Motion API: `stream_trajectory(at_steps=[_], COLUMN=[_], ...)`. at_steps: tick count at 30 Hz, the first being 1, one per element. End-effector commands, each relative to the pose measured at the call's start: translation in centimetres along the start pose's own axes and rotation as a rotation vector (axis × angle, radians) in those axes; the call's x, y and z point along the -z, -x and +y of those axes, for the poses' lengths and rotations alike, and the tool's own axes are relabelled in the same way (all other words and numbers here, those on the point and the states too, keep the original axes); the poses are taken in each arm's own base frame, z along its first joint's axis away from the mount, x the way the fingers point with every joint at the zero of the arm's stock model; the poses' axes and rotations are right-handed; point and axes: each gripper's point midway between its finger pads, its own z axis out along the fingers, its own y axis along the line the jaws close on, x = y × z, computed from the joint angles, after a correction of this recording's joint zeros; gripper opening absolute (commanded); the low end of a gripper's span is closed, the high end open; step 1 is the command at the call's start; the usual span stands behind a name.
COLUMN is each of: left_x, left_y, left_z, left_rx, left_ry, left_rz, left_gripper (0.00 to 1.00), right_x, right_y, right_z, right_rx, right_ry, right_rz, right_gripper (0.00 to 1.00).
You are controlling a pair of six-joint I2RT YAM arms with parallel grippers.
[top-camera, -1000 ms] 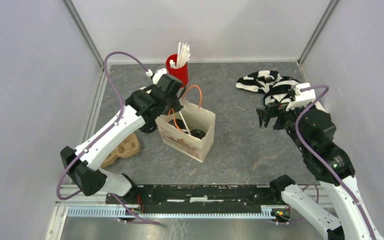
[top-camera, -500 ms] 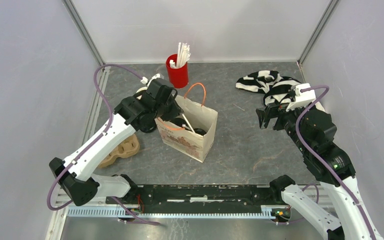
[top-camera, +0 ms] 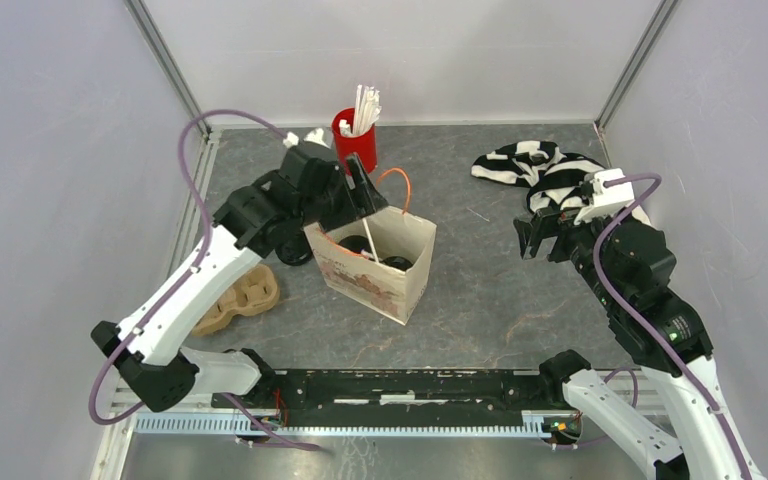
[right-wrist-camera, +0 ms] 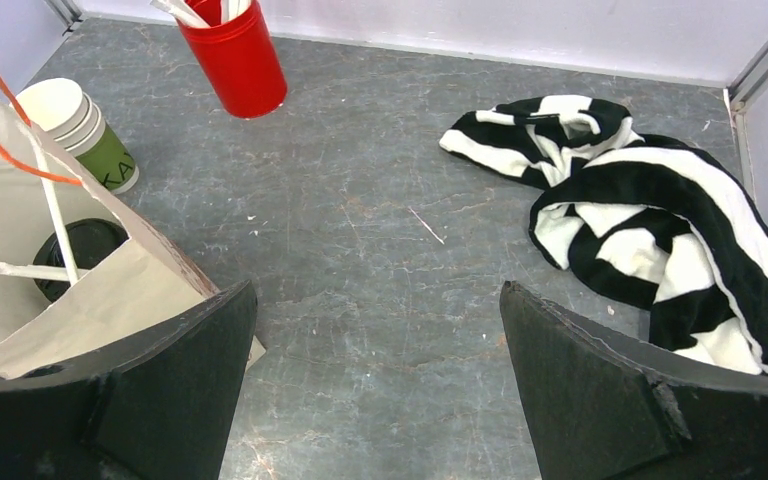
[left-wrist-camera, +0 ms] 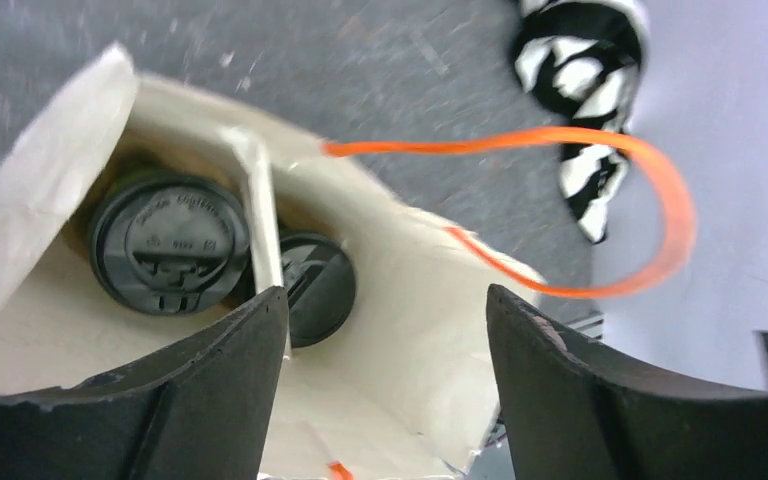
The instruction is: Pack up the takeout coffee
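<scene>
Grey mottled stone-look tabletop [top-camera: 490, 270], walls on three sides. Cream paper bag with orange cord handles [top-camera: 370, 275] stands upright left of centre. Stack of green paper cups with white insides [right-wrist-camera: 85, 130] is just beside the bag. Red plastic cup of white sticks [top-camera: 357, 145] stands upright at the back. Brown moulded-pulp cup carrier [top-camera: 245, 298] lies flat, front left. Black-and-white striped cloth [top-camera: 545, 170] is bunched back right, well apart from the bag.

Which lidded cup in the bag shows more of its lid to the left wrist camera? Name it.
The cup left of the white stick: its black lid shows almost whole; the other cup hides partly behind the stick.
</scene>
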Motion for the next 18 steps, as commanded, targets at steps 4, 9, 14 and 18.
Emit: stream_trajectory(at_steps=[4, 9, 14, 18], left_x=[7.8, 12.1, 16.8, 19.0], left_y=[7.7, 11.0, 13.5, 14.8], left_z=[-2.6, -4.2, -5.8, -5.9], left_rx=[-0.228, -0.288, -0.324, -0.34], left_ry=[-0.07, -0.147, -0.246, -0.244], left_rz=[-0.285, -0.459, -0.623, -0.689], left_gripper=[0.8, 0.85, 0.95, 0.98], right_x=[0.9, 1.3, 2.4, 3.2], right_y=[2.3, 3.1, 5.4, 7.2], right_z=[-0.4, -0.3, -0.4, -0.6], right_rx=[-0.015, -0.023, -0.029, -0.034], right_ry=[-0.023, -0.019, -0.022, -0.034], right_rz=[-0.061, -0.081, -0.144, -0.184], right_gripper=[0.98, 0.98, 0.98, 0.98])
